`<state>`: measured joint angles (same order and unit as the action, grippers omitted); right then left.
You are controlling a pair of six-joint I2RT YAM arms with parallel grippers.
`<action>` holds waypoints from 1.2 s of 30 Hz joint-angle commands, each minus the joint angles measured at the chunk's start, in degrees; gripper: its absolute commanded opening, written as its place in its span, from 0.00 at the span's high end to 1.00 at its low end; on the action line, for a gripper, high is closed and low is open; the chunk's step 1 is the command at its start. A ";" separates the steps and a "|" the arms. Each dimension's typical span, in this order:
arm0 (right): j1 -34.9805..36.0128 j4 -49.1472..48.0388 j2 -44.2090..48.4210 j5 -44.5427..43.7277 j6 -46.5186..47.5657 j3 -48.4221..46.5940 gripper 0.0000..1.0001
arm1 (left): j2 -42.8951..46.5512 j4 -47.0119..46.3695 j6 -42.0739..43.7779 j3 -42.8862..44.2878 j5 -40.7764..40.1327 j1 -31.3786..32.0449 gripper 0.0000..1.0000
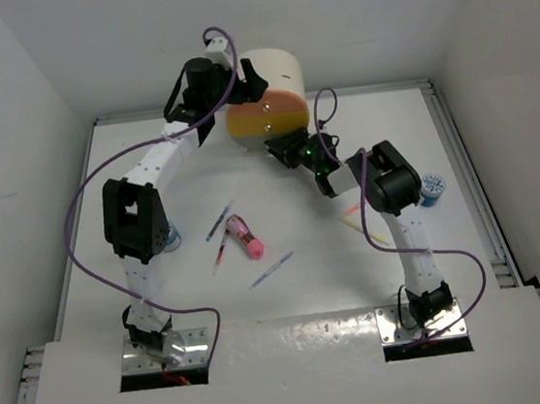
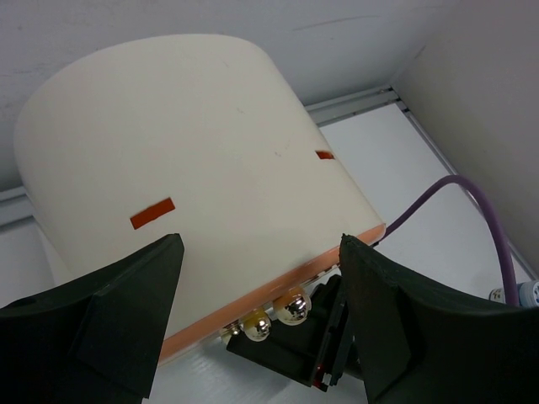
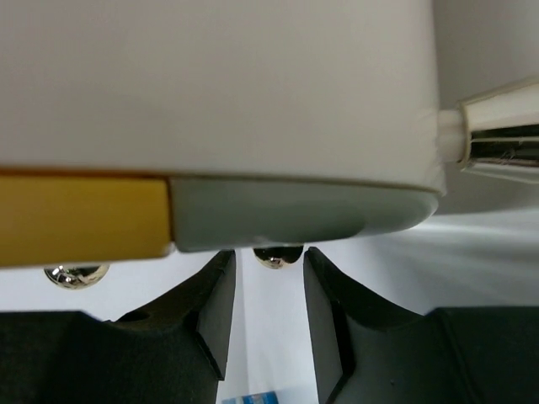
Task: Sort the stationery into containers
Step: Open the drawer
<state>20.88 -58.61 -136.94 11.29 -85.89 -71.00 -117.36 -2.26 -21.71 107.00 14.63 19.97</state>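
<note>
Two risks: the right jaws, parted either side of a drawer knob (image 3: 274, 257) without visibly pinching it, may slip off, or drag the whole cream box (image 1: 279, 69) at 12 o'clock toward the pens (image 1: 220, 221) loose at its 6 o'clock, since the left jaws straddle it spread, gripping nothing.

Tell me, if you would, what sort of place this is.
Probably a robot lab test cell: a white table boxed in by plain white walls, a left arm and right arm bolted at its near edge, and a drawer box and pens laid out.
</note>
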 commanded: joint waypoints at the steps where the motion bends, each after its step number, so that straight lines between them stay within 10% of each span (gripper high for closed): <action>1: -0.76 -2.30 -0.43 -1.62 2.13 -2.03 0.63 | 0.29 -1.78 -0.26 -0.74 0.92 0.69 0.19; 22: -1.20 -2.38 -2.19 -0.57 3.00 -3.97 0.66 | 0.64 -1.34 -1.05 -2.15 1.10 1.57 0.19; 31: -1.64 -4.14 -1.40 0.57 4.59 -3.62 0.99 | 0.73 -1.43 -1.40 -2.41 0.75 1.57 0.19; 36: -1.64 -6.51 1.32 2.07 4.94 -0.37 1.00 | 0.64 -1.43 -1.92 -1.97 0.48 1.65 0.19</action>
<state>19.70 -60.10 -139.46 12.45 -82.89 -73.19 -117.34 -4.84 -22.02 105.56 14.31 20.27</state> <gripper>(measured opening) 0.244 0.810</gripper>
